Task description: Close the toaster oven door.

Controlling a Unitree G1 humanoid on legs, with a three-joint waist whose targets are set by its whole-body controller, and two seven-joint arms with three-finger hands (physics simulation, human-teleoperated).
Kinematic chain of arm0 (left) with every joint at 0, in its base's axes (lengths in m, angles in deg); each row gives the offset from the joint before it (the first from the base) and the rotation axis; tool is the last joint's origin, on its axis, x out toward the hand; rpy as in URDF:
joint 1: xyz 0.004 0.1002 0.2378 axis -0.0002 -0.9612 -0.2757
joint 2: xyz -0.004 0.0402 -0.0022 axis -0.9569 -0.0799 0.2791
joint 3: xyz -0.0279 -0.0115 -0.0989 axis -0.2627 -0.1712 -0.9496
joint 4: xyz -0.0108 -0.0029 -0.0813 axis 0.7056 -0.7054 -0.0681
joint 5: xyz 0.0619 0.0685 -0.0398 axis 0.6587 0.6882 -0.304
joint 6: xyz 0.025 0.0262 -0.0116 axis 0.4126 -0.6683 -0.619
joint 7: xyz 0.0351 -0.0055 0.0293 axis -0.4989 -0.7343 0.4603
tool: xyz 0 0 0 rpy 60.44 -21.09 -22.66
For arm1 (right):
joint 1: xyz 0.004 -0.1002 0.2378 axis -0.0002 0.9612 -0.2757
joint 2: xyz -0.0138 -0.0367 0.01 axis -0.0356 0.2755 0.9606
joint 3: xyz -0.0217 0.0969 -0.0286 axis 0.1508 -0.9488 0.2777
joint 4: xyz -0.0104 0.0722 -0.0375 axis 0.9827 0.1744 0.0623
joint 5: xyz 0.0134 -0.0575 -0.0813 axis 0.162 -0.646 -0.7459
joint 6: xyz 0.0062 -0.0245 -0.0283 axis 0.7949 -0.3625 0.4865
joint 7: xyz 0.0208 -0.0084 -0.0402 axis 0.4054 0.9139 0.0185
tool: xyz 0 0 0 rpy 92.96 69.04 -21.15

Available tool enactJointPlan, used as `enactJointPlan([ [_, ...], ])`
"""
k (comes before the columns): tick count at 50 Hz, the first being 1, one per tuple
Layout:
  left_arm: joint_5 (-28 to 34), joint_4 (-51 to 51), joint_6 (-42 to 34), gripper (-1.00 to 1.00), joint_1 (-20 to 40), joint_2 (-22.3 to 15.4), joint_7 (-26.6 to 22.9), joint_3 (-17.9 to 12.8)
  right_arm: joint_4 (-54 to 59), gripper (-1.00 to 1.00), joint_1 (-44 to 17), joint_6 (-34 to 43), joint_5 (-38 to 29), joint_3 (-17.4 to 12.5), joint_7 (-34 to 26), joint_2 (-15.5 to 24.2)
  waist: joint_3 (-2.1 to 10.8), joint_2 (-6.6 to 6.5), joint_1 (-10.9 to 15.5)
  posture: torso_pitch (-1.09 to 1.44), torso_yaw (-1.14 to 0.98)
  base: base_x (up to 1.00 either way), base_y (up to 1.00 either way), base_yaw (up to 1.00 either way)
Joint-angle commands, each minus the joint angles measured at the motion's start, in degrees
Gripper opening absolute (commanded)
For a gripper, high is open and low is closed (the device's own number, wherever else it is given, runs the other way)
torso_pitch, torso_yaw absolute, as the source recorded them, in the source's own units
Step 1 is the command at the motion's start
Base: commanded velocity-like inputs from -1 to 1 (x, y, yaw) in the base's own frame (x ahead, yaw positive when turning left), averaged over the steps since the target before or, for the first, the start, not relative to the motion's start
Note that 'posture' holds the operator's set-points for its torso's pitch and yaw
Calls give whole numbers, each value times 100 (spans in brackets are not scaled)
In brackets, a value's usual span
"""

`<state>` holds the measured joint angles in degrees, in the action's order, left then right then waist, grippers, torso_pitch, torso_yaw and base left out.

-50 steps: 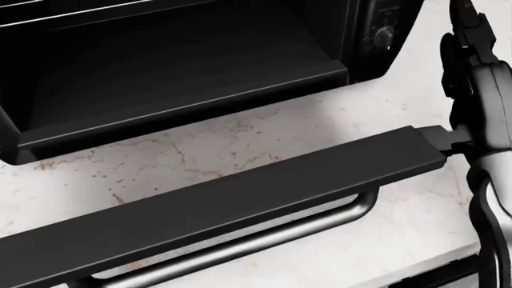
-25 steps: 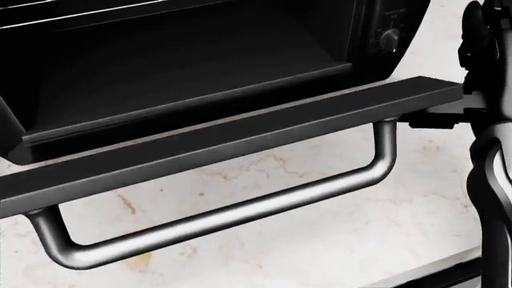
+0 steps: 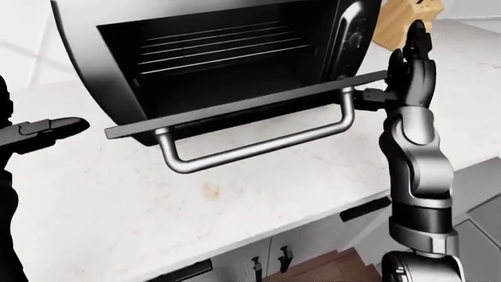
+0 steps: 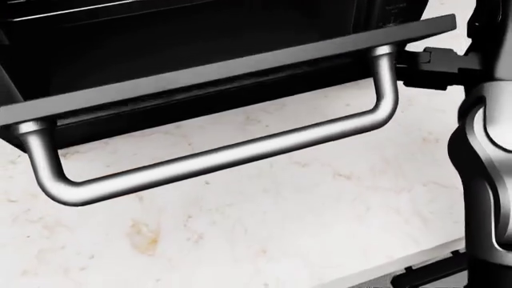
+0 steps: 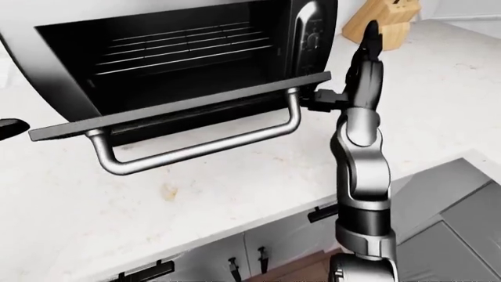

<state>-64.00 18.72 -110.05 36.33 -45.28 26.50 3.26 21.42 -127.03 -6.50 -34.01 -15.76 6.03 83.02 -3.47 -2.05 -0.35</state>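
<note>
Here, in the left-eye view, we see the toaster oven [image 3: 235, 53] on the marble counter [image 3: 117, 205], its door [image 3: 242, 108] roughly level and half shut. Our right hand [image 3: 392, 82] stands upright against the door's right end, fingers spread, gripping nothing; the left hand [image 3: 43, 128] hovers well apart, fingers straight. In the head view, the handle [image 4: 216, 153] hangs beneath the door: rigid, smooth, probably slippery metal, so we judge a push on the edge safer than a grasp. In the right-eye view, a knife block [image 5: 383, 23] stands beyond, with cabinets [image 5: 258, 252] below.
</note>
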Motion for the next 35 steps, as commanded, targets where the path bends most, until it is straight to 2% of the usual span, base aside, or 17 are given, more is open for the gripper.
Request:
enactJointPlan([
  [1, -2, 158, 164, 100, 127, -140, 5, -93, -271, 100, -315, -303, -14, -99, 213, 75, 163, -12, 0, 0, 0, 0, 0, 0],
  [21, 113, 301, 231, 100, -109, -21, -179, -184, 597, 100, -717, -575, -681, 112, 457, 3, 164, -13, 10, 0, 0, 0, 0, 0],
  [29, 169, 326, 236, 100, -166, 2, -291, -251, 708, 100, -853, -562, -553, 39, 777, -64, 161, -18, 18, 0, 0, 0, 0, 0],
  [35, 191, 378, 229, 100, -220, 17, -363, -300, 744, 100, -898, -552, -490, 101, 834, -62, 159, -23, 26, 0, 0, 0, 0, 0],
])
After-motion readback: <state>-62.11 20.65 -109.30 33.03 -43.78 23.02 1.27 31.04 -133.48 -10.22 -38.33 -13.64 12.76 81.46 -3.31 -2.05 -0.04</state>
